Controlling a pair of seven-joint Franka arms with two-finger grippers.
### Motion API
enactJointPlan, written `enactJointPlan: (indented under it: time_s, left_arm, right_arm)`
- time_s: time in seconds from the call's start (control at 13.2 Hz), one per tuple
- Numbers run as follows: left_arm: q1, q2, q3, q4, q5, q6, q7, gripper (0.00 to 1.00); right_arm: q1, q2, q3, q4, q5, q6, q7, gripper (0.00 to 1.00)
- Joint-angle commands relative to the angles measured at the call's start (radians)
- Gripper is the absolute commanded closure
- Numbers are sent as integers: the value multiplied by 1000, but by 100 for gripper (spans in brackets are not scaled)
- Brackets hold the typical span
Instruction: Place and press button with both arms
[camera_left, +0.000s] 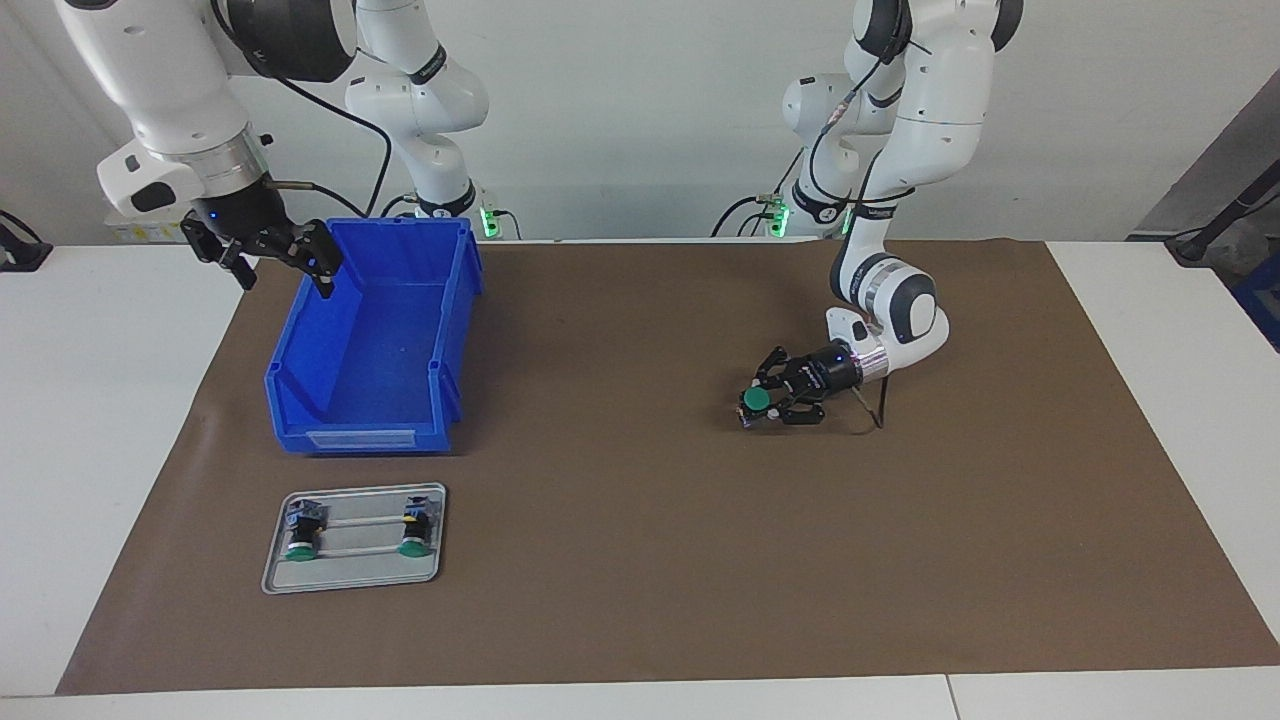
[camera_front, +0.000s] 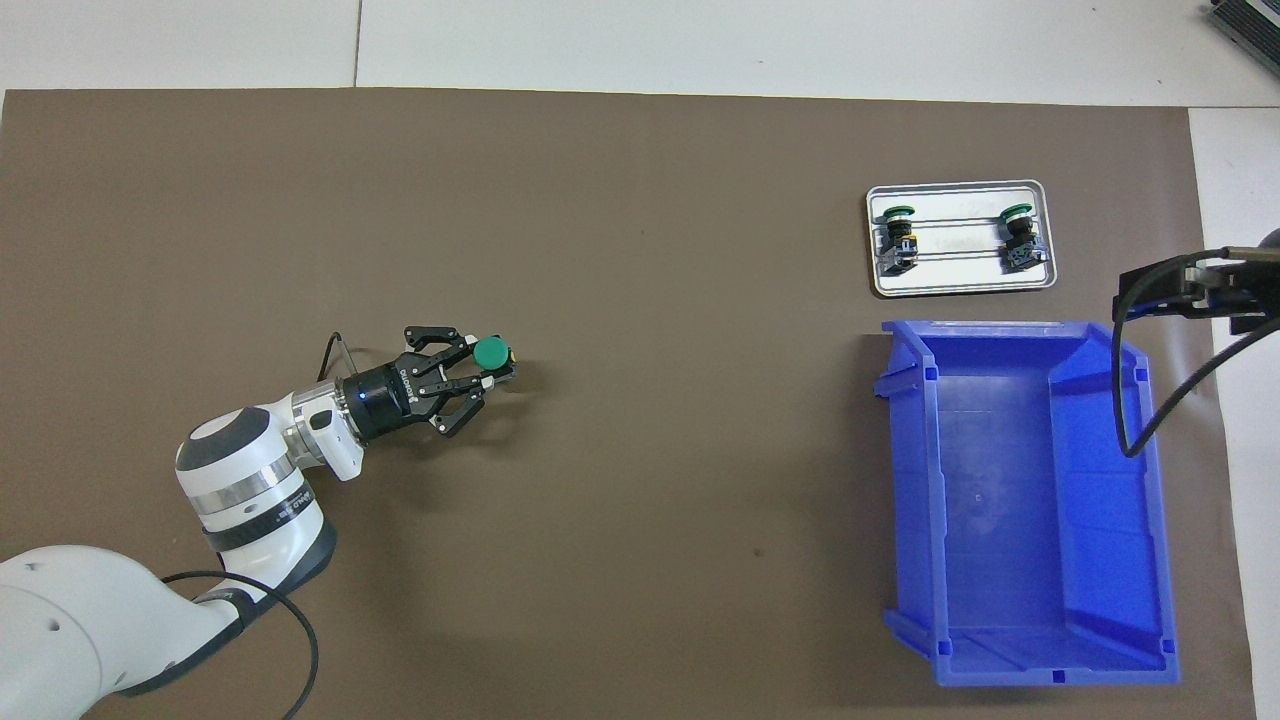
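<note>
Placing step: left end effector (camera_left: 768, 402) clamps the button (camera_left: 757, 399) low over the mat (camera_left: 640, 560).
Right end effector (camera_left: 272, 255) gapes wide over the bin (camera_left: 375, 340) rim (waiting); next: set down, then press.

A white tabletop (camera_left: 110, 420) carries a brown mat (camera_left: 640, 560) that covers most of it, leaving white margins at both ends and along the edge farthest from the robots. On the mat, toward the right arm's end, stands an open blue bin (camera_left: 372, 345), and just beside it, farther from the robots, lies a flat grey tray (camera_left: 355, 578). The tray holds two green-capped buttons (camera_left: 300, 530) lying on their sides, well apart, one toward each of its short ends.
</note>
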Motion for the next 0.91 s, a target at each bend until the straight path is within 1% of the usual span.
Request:
enactJointPlan:
  time_s: [0.0,0.45,0.53,0.6,0.76,0.83]
  left_arm:
    - [-21,3,10,-11,-19,26,30,82]
    - [-21,2,11,-25,-10,45,45,77]
    - [-21,2,11,-27,-9,49,45,73]
    - [-21,2,13,-31,-9,50,48,73]
    - [-21,2,13,-36,-7,59,49,66]
    - [-23,2,13,-36,-7,61,49,64]
  right_arm:
    - [-4,-6,-5,-4,22,-1,-22,0]
    - [-4,-6,-5,-4,22,-1,-22,0]
    - [-4,-6,-5,-4,22,-1,-22,0]
    - [-4,-6,-5,-4,22,-1,-22,0]
    - [-4,-6,-5,-4,22,-1,-22,0]
    - [-4,-6,-5,-4,22,-1,-22,0]
